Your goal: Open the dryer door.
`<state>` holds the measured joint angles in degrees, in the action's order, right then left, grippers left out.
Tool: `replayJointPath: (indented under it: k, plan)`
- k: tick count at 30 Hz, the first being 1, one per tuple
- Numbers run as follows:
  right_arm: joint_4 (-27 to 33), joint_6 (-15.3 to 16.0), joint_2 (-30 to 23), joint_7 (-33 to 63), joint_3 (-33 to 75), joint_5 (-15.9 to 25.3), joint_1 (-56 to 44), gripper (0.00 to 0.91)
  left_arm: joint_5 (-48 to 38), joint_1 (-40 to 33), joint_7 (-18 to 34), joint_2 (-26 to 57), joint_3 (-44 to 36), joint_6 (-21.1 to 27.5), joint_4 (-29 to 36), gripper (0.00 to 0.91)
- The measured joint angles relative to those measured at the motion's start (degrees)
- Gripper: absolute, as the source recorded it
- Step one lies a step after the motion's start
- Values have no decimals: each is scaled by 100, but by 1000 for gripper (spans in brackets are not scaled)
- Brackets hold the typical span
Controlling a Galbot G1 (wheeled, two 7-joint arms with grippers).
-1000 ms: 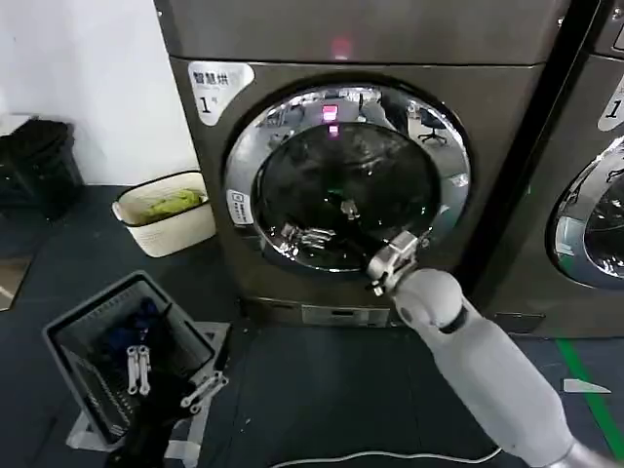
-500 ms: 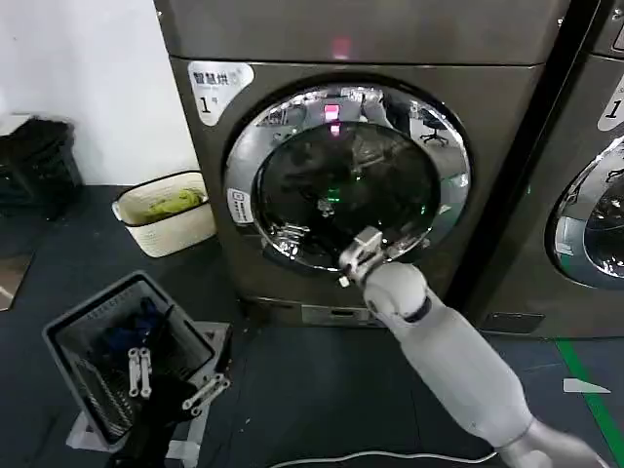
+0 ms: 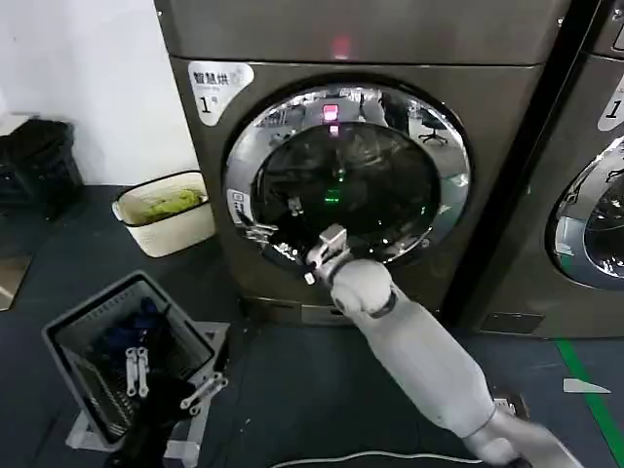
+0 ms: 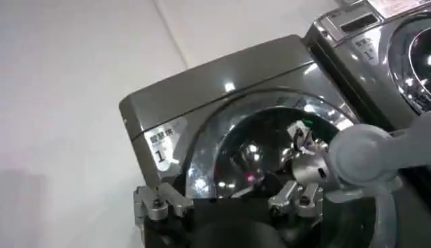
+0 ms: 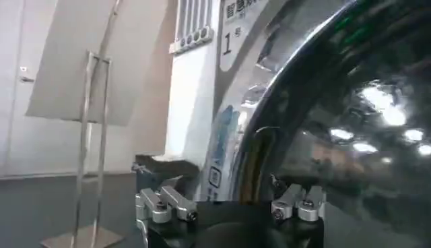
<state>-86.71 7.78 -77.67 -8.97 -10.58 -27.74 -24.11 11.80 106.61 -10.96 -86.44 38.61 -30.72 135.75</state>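
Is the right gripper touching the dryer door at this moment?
Cannot tell. In the head view the right gripper overlaps the dryer door low on its glass, but no contact or gap shows plainly. The right wrist view puts the chrome ring very near.

White wall (image 3: 88, 68) left of the cream basket (image 3: 166, 213); dark floor (image 3: 292, 390) beneath it, grey crate (image 3: 122, 351) in front.

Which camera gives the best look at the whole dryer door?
The head view: it shows the dryer door as a full chrome ring, with the right gripper at its lower left. The left wrist view cuts off its lower part behind that arm, and the right wrist view catches just a close slice of ring and glass.
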Motion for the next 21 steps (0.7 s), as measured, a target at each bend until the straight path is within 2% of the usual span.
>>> replayJointPath:
  k: [12,21]
  plan:
    - [376,-183,-8,-715,-91,-72,174,907,-9,1,-2,-5,63,1,-18,907]
    - [295,-176,135,-1337,-174,-428,229,907,-39,-29,-3,-1,170,0,-90,907]
